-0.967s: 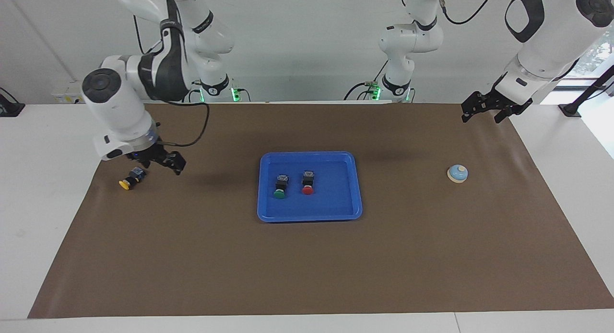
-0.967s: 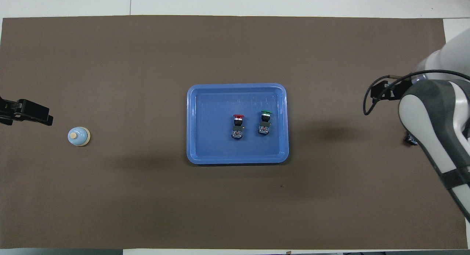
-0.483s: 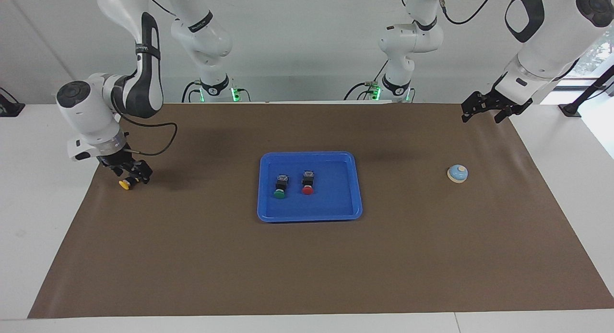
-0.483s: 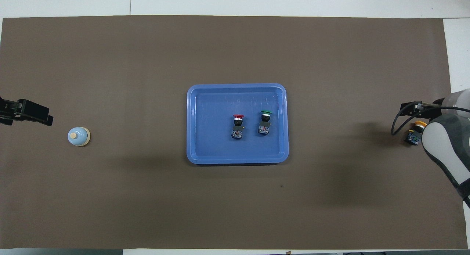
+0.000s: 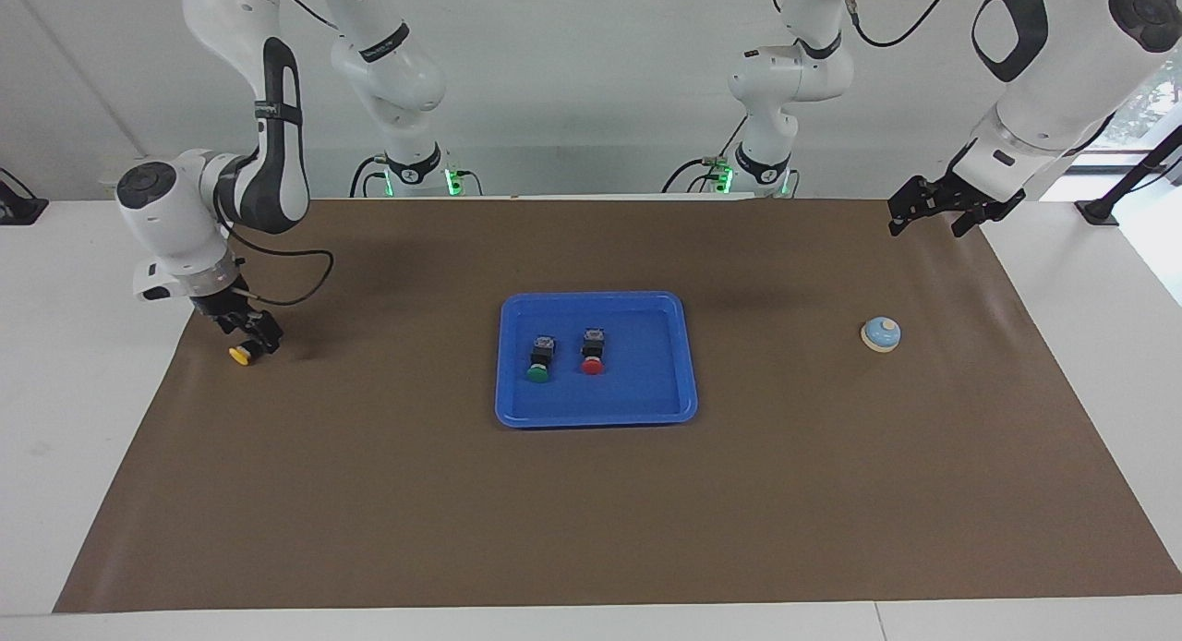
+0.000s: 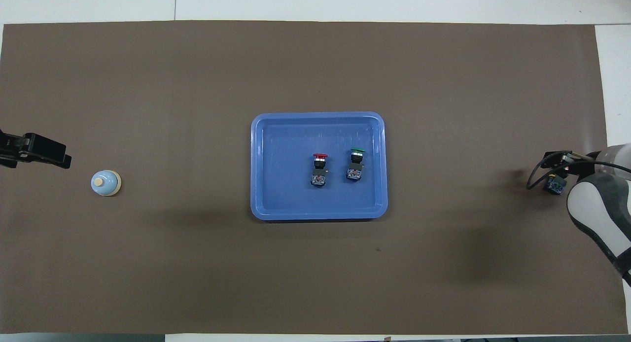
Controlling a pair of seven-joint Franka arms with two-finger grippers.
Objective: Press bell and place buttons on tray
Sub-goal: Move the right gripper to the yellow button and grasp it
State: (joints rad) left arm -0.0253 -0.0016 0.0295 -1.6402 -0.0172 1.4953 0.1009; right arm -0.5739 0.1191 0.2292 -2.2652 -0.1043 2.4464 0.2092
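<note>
Facing view: the right gripper (image 5: 247, 332) is down at the yellow button (image 5: 242, 354), fingers spread wide around its black body and nothing gripped yet, a pose that looks set for a pinch. That button lies on the brown mat (image 5: 591, 512) at the right arm's end, the last one off the tray (image 5: 596, 417). The green button (image 5: 539, 358) and red button (image 5: 593, 352) lie side by side in the tray. The left gripper (image 5: 942, 206) waits, fully open and empty, above the mat with the bell (image 5: 881, 333) farther from the robots.
</note>
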